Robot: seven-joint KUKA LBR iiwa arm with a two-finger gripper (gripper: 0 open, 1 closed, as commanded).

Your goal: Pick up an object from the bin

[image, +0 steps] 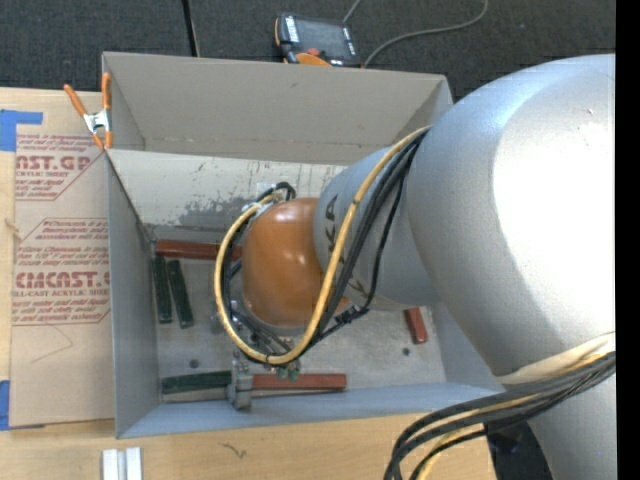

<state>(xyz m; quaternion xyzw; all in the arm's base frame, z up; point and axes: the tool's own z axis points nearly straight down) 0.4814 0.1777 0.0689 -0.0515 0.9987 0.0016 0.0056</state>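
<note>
- Dark floor lies beyond the far side of a grey metal bin, and a small black and orange device with a lead sits on it.
- The robot arm comes in from the right as a broad, pale grey body that covers the right part of the bin.
- An orange cover caps the wrist over the middle of the bin floor. Yellow and black cables loop around its left and near sides.
- The tool is down low by the bin's near wall, below the orange cover.
- I cannot tell how far open the tool is, or whether it has hold of anything. The wrist and cables hide most of it.
- The near green bar, dark and slim, lies flat along the near wall, and its right end reaches the tool.
- The near red bar, reddish brown and slim, lies in line with it on the tool's right side, and its left end is at the tool.
- Two more dark bars lie side by side on the left of the floor, running near to far: the left green bar and the right green bar.
- The far red bar lies across the floor just beyond those two, and its right end passes behind the cables.
- A small red block lies by itself at the right, close to the arm's body and well apart from the tool.
</note>
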